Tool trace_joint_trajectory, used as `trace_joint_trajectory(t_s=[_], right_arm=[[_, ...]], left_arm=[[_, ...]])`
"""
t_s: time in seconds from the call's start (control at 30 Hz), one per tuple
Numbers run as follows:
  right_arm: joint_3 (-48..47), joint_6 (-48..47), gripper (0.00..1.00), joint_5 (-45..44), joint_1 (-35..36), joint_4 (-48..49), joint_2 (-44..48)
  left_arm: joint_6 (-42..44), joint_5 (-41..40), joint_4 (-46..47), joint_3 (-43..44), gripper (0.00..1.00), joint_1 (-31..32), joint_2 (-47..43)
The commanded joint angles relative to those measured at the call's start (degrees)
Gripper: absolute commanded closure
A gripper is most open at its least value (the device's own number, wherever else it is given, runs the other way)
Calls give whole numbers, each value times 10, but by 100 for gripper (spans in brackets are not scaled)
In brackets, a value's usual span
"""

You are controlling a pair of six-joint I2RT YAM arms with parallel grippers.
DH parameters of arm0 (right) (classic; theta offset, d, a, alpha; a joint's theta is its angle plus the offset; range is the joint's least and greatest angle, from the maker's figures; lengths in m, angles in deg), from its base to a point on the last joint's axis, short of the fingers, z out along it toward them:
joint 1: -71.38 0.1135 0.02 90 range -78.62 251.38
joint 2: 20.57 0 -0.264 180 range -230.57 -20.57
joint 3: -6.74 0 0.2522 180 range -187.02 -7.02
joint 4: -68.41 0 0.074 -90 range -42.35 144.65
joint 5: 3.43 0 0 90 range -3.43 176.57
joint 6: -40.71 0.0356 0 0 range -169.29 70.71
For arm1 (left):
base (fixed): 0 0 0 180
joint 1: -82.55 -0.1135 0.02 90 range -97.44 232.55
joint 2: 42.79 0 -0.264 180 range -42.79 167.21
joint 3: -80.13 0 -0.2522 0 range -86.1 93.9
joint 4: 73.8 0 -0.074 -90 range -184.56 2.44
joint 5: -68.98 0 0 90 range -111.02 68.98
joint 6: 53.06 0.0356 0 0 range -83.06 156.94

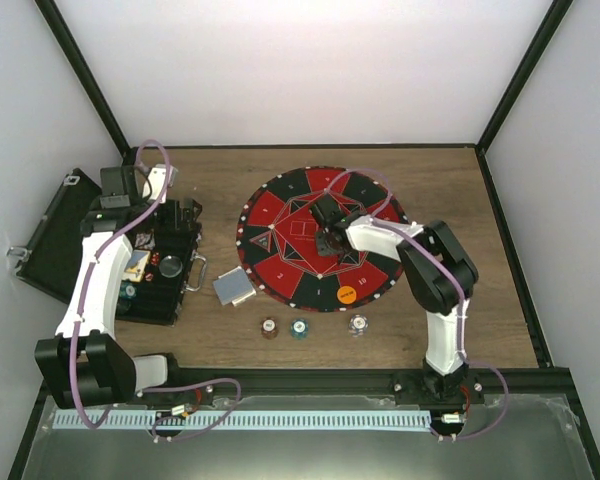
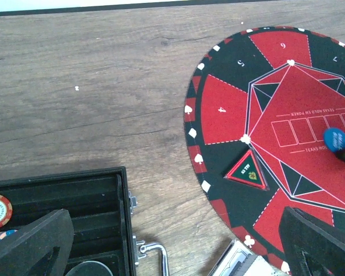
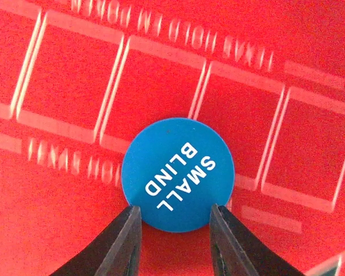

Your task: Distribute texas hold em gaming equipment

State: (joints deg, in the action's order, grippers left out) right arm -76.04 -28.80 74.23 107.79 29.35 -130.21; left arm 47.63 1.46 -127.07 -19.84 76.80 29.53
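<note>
Blue small-blind disc [image 3: 178, 174] is held at the tips of right gripper [image 3: 173, 210], fingers [image 3: 123, 238] straddling its near rim.

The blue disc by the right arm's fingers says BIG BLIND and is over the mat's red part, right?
Not quite: the blue disc reads SMALL BLIND, as the right wrist view shows. It is over the mat's red part, held in the right arm's fingers.

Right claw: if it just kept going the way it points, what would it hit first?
The red mat, under the blue SMALL BLIND disc that the right claw holds.
</note>
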Motion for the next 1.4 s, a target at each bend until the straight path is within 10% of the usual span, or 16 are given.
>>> trace_joint_trajectory(t_s=[0.0,0.73,0.97,1.37], right_arm=[[-100,-35,67,-15,-36,12,-85],[-514,-96,54,-44,-98,-109,-340],[-407,-82,36,-55,-66,-110,-213],[39,53,39,-9,89,-106,105]], left_arm=[[-2,12,-13,22,0,-3,8],[8,12,-42,39,0,-3,16],[10,12,-43,35,0,-3,12],[7,26,-35,29,0,-4,7]])
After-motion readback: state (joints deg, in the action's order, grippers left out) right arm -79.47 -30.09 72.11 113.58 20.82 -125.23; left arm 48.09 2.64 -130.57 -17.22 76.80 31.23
